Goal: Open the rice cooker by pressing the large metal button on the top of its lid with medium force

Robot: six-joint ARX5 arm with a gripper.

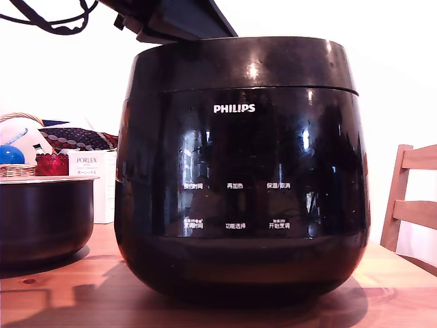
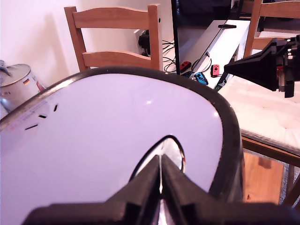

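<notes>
Glossy black PHILIPS rice cooker (image 1: pixel 242 171) sits centre on wooden bench (image 1: pixel 61 301), lid (image 2: pixel 112 150) down. Claw (image 2: pixel 161 174) closed w/ nothing held, tips pressed together over metal button (image 2: pixel 172 151) on lid top. Dark pot (image 1: pixel 42 219) stands at exterior view's left, wooden chair (image 1: pixel 410 198) at right.

Glossy black rice cooker (image 1: pixel 242 205), shiny metal button (image 2: pixel 171 150), smooth wooden table (image 1: pixel 61 294), matt dark pot (image 1: pixel 44 219)
</notes>
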